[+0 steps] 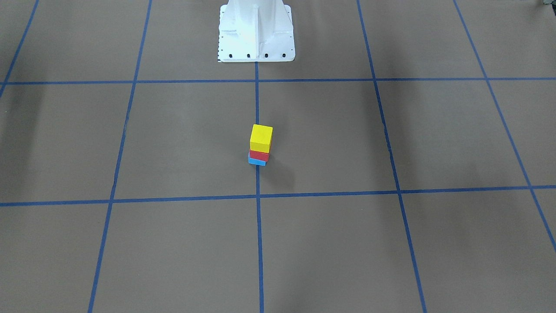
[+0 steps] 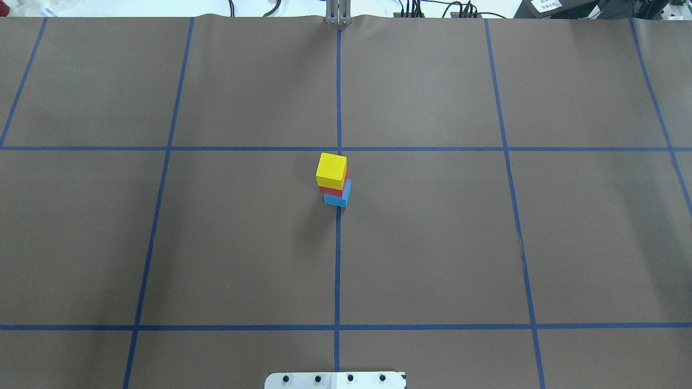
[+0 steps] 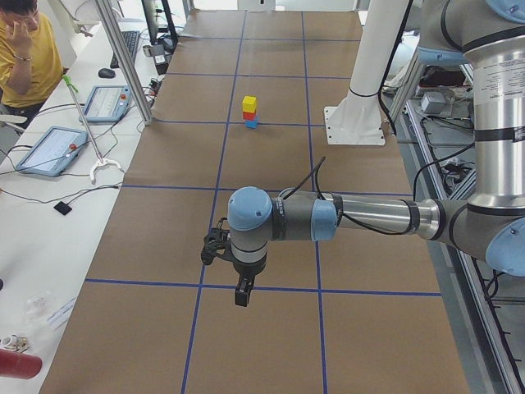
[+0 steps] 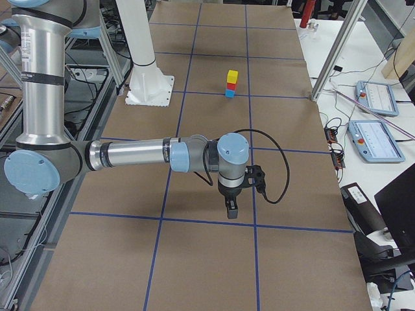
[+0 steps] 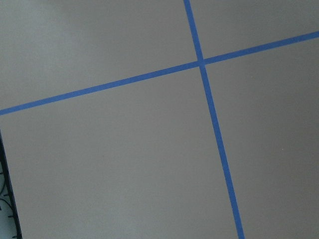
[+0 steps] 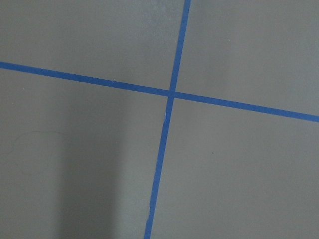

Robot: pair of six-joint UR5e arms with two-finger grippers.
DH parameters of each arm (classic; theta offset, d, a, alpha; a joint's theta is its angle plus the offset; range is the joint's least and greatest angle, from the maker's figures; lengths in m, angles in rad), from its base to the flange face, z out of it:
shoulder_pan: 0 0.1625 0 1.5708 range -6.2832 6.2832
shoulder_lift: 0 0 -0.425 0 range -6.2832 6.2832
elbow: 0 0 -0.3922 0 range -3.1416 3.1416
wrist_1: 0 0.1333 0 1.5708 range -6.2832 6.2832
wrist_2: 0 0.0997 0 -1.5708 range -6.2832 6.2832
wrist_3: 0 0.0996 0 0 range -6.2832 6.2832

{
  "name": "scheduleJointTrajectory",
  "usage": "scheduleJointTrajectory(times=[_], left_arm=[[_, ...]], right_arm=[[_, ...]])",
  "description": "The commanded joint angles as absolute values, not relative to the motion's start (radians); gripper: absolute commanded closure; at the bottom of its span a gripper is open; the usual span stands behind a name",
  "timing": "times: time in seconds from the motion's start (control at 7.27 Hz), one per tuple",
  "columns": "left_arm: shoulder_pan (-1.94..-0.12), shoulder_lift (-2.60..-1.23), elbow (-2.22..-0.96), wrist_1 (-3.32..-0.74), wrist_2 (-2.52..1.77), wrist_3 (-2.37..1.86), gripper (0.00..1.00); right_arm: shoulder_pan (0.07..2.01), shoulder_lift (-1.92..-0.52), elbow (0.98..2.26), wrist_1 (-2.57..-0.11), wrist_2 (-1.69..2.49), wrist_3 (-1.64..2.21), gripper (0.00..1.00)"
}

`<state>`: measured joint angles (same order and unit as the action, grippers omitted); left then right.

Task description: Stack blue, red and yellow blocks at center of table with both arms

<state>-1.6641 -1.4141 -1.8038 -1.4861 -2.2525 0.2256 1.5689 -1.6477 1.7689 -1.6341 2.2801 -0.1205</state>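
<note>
Looking at the middle of the table [image 1: 391, 243] and finding the tower there: blue block [image 1: 256, 162] at the bottom on the paper, red block [image 1: 259, 155] on it, yellow block [image 1: 261, 138] on top, right by the middle tape line [image 1: 259, 243]. Judging the stacking as done, with nothing holding the tower. Seeing the left gripper [image 3: 243, 291] hanging high over bare paper, well apart from the tower, and the right gripper [image 4: 231, 208] doing the same toward the other end. Having both pincers open, both showing only in the side views. Getting only paper and tape from the two wrist cameras. Doing this part well probably meaning holding both arms far from the tower, going slowly, lifting up before swinging anywhere. Noticing the blocks not lining up neatly, blue peeking out under red, so maybe tipping from a small bump. Having lots of bare paper around the tower, far from the table's edges, with the white base [image 1: 255, 30] well apart on the robot's side.
</note>
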Motion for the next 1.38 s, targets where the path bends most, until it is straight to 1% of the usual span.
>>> scheduleJointTrajectory(times=[0.0, 0.28, 1.24], left_arm=[[-1.664, -1.414, -1.812, -1.502, -2.258, 0.037, 0.00], [-1.663, -1.416, -1.844, -1.503, -2.260, 0.041, 0.00], [-1.649, -1.413, -1.835, -1.523, -2.260, 0.040, 0.00]], right_arm=[[1.569, -1.640, 1.772, -1.632, 2.276, -0.121, 0.00], [1.569, -1.628, 1.770, -1.632, 2.275, -0.121, 0.00], [1.569, -1.631, 1.769, -1.634, 2.276, -0.120, 0.00]])
